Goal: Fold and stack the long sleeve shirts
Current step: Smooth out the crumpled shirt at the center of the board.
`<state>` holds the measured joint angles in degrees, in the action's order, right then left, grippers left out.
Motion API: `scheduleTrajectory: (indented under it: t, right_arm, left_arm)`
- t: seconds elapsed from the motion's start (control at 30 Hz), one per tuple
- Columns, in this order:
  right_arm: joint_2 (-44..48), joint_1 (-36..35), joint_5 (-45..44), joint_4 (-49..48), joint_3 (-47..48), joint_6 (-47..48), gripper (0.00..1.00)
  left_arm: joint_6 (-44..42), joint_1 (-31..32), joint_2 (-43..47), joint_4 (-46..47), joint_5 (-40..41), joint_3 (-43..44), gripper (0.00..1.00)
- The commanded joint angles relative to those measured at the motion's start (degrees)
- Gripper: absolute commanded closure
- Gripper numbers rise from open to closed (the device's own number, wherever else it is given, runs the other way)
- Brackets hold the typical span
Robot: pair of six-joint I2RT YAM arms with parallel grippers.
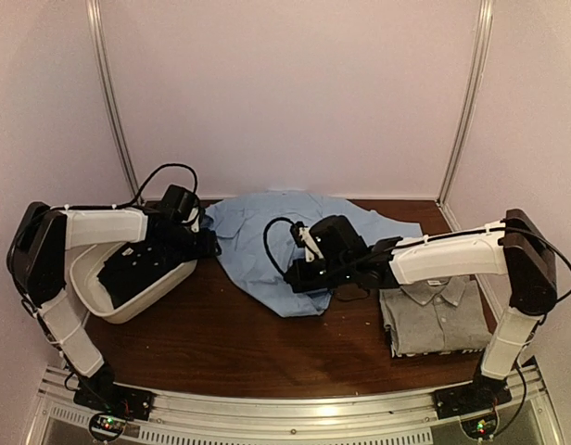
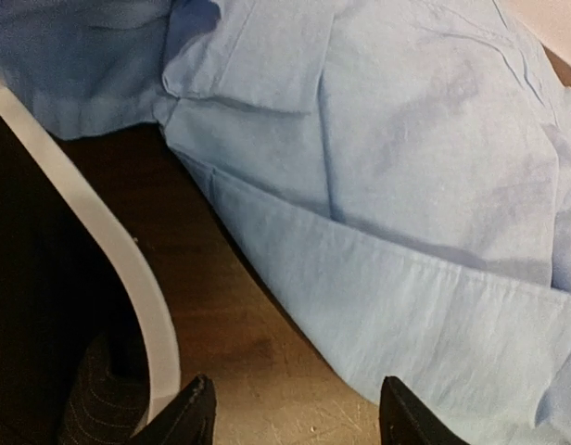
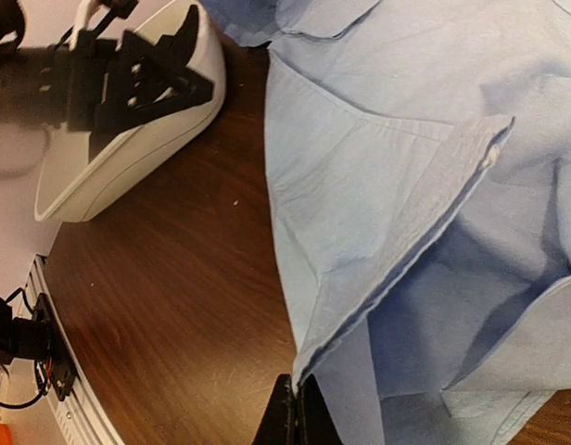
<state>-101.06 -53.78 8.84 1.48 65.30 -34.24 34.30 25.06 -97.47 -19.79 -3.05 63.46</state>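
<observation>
Since the blue shirt [image 1: 258,239], lying rumpled mid-table between the tub [image 1: 151,295] and the folded grey shirt [image 1: 434,320], is looking light and limp, I am pinching its edge in my clamped right gripper [image 3: 296,413], while my left gripper [image 2: 295,408] is hanging open near its other side.

Overhead, the right arm [image 1: 443,255] covers the middle of the light blue shirt [image 1: 253,241] and the top edge of the grey shirt [image 1: 438,320]. The white tub [image 1: 93,289] holds something dark, perhaps cloth; it cannot be made out. The right end effector [image 3: 297,413] shows only its tips, cut by the bottom edge of its wrist view.
</observation>
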Motion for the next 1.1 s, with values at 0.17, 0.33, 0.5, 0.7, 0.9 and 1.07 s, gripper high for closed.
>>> scheduleTrajectory:
  t: [0.17,0.33,0.5,0.7,0.9,1.07]
  right_arm:
    - [-8.4,-10.2,10.5,-0.7,7.9,5.5,1.00]
    - [-13.2,-13.6,13.7,-0.3,11.4,6.7,1.00]
    - [-13.3,-14.2,12.5,1.9,12.2,8.6,0.76]
    - [-7.8,-12.6,9.4,3.7,11.4,10.2,0.41]
    - [-2.3,-8.3,5.6,4.7,9.1,8.7,0.36]
    - [1.7,-3.3,2.2,3.7,4.3,5.3,0.36]
  left_arm:
    - [-4.0,-10.8,-8.8,-4.1,6.4,9.6,0.38]
    - [-5.7,-11.1,-11.1,-5.8,4.9,15.1,0.37]
    - [-7.4,-10.8,-10.4,-6.7,-0.4,18.6,0.36]
    - [-9.3,-9.5,-7.0,-6.7,-4.4,19.1,0.33]
    - [-10.6,-6.2,-2.8,-7.6,-7.7,18.7,0.33]
    - [-9.4,1.8,-0.2,-9.4,-4.7,15.7,0.34]
